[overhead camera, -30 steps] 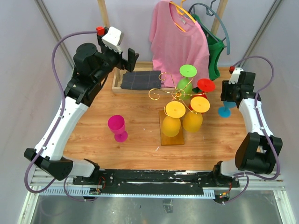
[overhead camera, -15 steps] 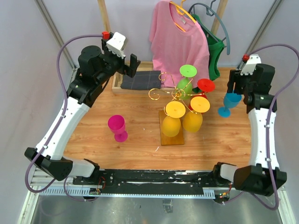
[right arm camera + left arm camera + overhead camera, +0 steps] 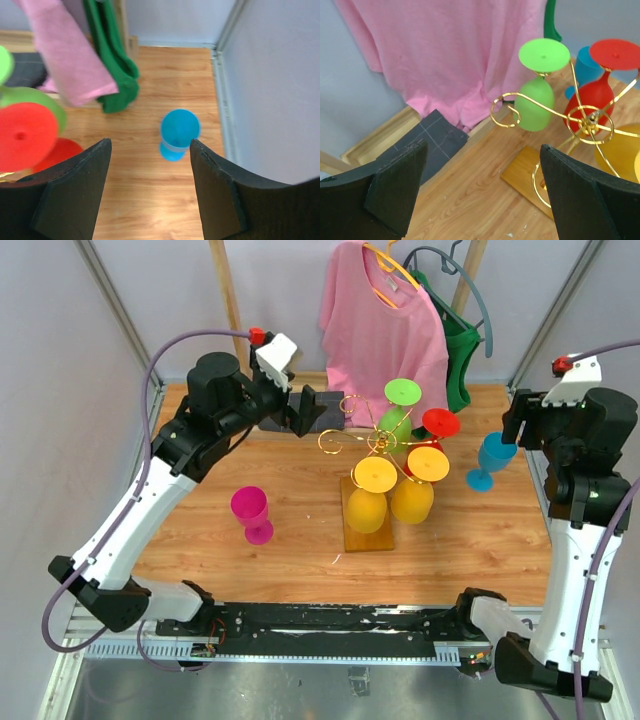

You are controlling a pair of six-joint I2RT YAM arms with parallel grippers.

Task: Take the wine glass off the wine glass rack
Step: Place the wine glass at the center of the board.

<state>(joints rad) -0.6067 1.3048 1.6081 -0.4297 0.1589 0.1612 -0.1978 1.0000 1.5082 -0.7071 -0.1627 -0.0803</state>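
The wine glass rack is thin gold wire on a wooden base at mid-table. A green glass, a red glass and two yellow glasses hang on it upside down. My left gripper is open and empty, in the air left of the rack. The left wrist view shows the green glass and the gold wire ahead. My right gripper is open and empty, high above a blue glass that stands on the table; in the right wrist view that glass lies between the fingers.
A magenta glass stands left of the rack. A wooden tray with dark folded cloth lies at the back left. A pink shirt and a green garment hang on the tall clothes rack behind.
My left gripper has swung right, toward the rack. My right arm has risen up and back from the blue glass, which stays standing on the table.
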